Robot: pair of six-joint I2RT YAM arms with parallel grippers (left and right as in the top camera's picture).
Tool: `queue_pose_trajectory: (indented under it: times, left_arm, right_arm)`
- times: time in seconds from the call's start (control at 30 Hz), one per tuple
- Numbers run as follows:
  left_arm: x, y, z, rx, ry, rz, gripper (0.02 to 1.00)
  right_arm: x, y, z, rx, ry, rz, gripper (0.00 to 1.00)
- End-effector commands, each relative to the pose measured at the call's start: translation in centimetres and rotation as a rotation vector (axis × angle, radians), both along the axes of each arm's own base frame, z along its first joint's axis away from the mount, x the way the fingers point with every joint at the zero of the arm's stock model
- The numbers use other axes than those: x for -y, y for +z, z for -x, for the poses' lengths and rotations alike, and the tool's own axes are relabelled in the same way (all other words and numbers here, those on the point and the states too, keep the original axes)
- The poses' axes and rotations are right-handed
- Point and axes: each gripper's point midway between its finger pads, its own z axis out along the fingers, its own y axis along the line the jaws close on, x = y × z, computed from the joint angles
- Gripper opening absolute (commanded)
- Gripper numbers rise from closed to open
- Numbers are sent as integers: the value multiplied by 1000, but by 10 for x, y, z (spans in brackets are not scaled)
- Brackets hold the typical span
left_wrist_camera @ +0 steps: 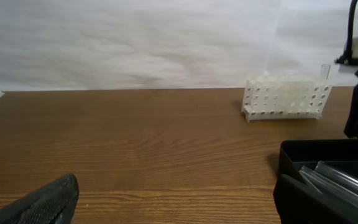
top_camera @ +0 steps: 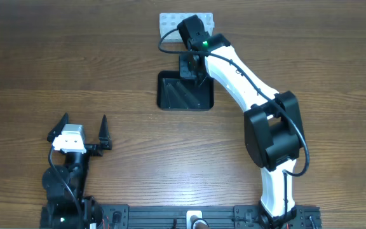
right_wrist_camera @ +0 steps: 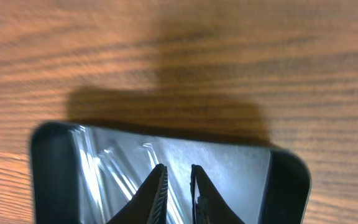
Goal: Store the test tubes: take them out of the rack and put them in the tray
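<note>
We think the putting-away step is in hand. The right gripper [right_wrist_camera: 179, 171] hangs over the tray [right_wrist_camera: 47, 168]. It is closed, but we cannot tell if it holds anything. The left gripper [top_camera: 82, 124] is open wide and holds nothing. It sits near the front left corner of the tabletop [top_camera: 56, 57].

The rack [top_camera: 170, 22] stands by the far edge of the tabletop, about halfway along. The tray lies near it, a bit closer to the middle of the tabletop, and the two do not touch. A few test tubes [right_wrist_camera: 104, 171] already lie in the tray, side by side and slanting. One tube [left_wrist_camera: 325, 70] sticks up from one end of the rack, so we think the job is nearly done.

Next, we think the right gripper must go to the rack, close on that tube near its top, and pull it straight up. Then it must lay the tube down softly beside the others.

The test tubes are clear, thin, round and shiny, so they may roll or slip. The tray is black with smooth walls and rounded corners. The rack is a white block full of round holes. The tabletop is brown with wood lines.
</note>
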Motion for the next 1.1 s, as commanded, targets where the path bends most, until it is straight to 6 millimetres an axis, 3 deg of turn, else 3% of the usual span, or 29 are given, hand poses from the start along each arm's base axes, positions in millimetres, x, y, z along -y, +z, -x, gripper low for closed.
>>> queue_pose_trajectory:
  times: [0.03,0.23,0.6,0.97,1.1]
  left_arm:
    - [0,-1,0,5,-6,-14,1000]
    - [0,-1,0,5,-6,-14,1000]
    - [0,-1,0,5,-6,-14,1000]
    - [0,-1,0,5,-6,-14,1000]
    - [0,-1,0,5,-6,-14,1000]
  right_arm:
    - [3,-6,-2,-12,-7,1,183]
    - [16,4,-24,59,-11,4,253]
    - [41,60,-112,449,-20,82,299]
    - [57,74,-130,551,-63,182,478]
    - [52,77,-143,613,-23,195,535]
